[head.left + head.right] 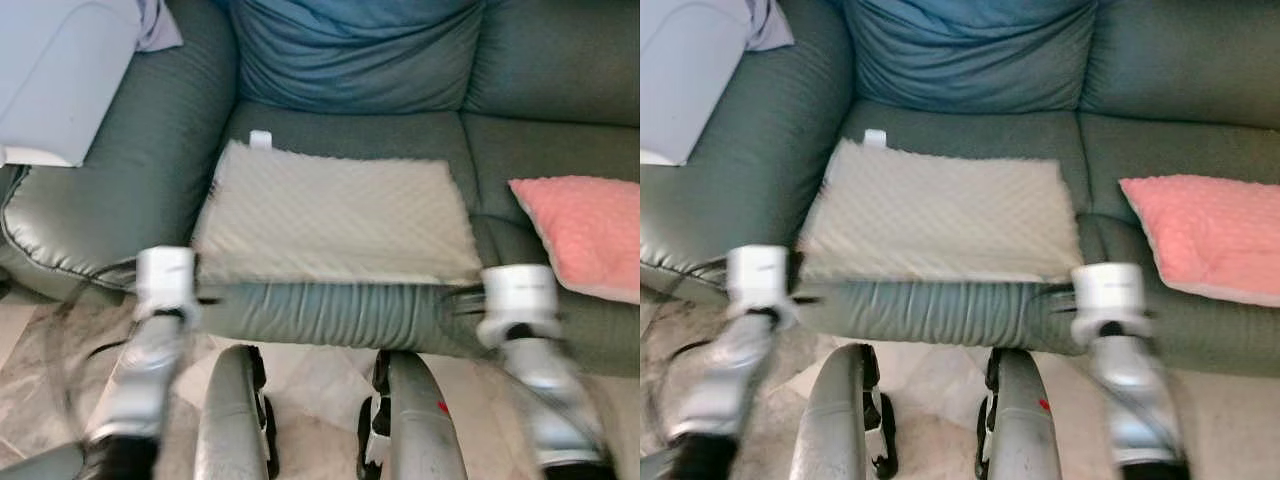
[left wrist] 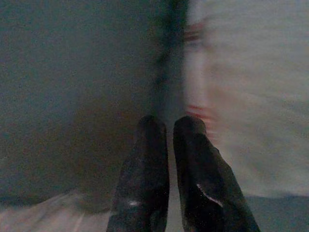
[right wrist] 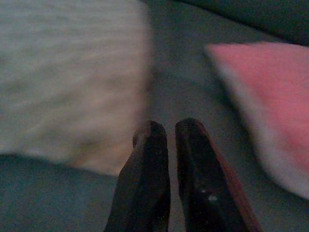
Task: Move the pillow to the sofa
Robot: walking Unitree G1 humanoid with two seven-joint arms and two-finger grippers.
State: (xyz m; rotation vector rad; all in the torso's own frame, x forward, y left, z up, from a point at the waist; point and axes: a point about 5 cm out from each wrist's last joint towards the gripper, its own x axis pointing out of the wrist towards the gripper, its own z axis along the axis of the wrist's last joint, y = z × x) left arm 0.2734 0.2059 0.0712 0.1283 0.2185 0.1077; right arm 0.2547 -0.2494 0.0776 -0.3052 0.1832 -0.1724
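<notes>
Nearest are the robot's two silver arms, reaching forward over a pale stone floor. The left claw sits at the front left corner of the seat, its two black fingers pressed together with nothing between them. The right claw is at the front right corner, fingers likewise pressed together and empty, pointing along the bare leather between two cushions. Both arms look blurred, so the exact contact at each corner is hard to read.

Just beyond them lies the pillow — a flat, cream, dimpled one — resting on the seat of the dark green sofa, its near edge level with the front lip of the seat. A small white tag sticks out at its far edge. On the next seat, to the robot's right, lies a pink cushion, near the pillow but apart from it. Further back are a blue back cushion and, on the sofa's arm at the left, a rigid white object.

By the look of it the pillow is already on the sofa, so the step in hand is probably the drawing away. Doing it well means drawing both claws straight back without snagging the fabric — and leaving the pillow square on the seat, not hanging over the lip.
</notes>
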